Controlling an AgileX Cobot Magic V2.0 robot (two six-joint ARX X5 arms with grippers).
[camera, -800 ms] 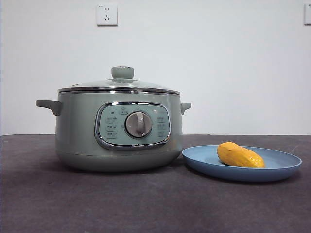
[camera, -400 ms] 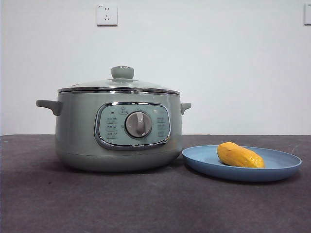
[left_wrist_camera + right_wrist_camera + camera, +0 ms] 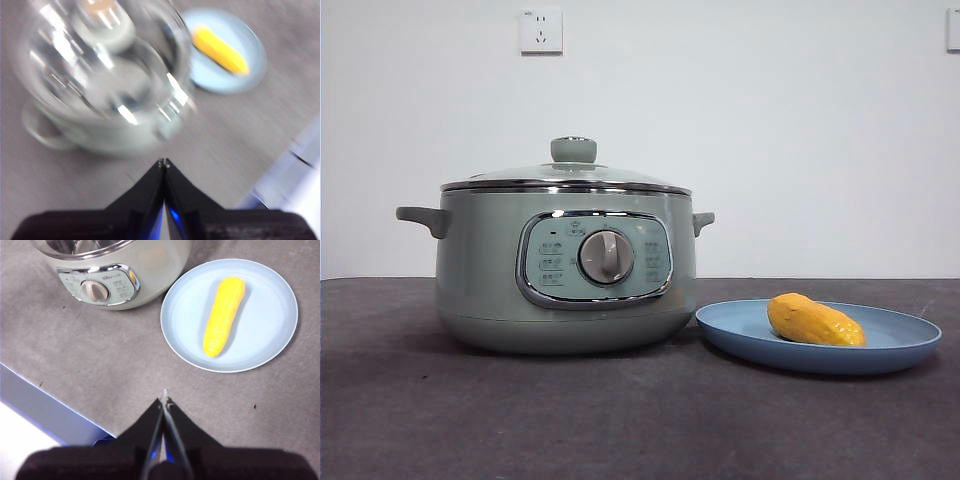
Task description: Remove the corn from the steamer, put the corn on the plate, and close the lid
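Note:
The sage-green steamer (image 3: 565,270) stands on the dark table with its lid (image 3: 565,177) on it, knob (image 3: 574,150) up. The yellow corn (image 3: 815,320) lies on the light blue plate (image 3: 900,345) to the steamer's right. The right wrist view shows the corn (image 3: 224,315) on the plate (image 3: 272,315) beside the steamer (image 3: 150,265). My right gripper (image 3: 165,401) is shut and empty, above the table near its front edge. My left gripper (image 3: 163,163) is shut and empty, high up in front of the lidded steamer (image 3: 100,130); that view is blurred and shows the corn (image 3: 220,49).
A wall socket (image 3: 541,30) is on the white wall behind. The table's front edge (image 3: 45,407) shows in the right wrist view. Neither arm shows in the front view.
Nothing has moved in the front view; the picture only shifts by a pixel or two.

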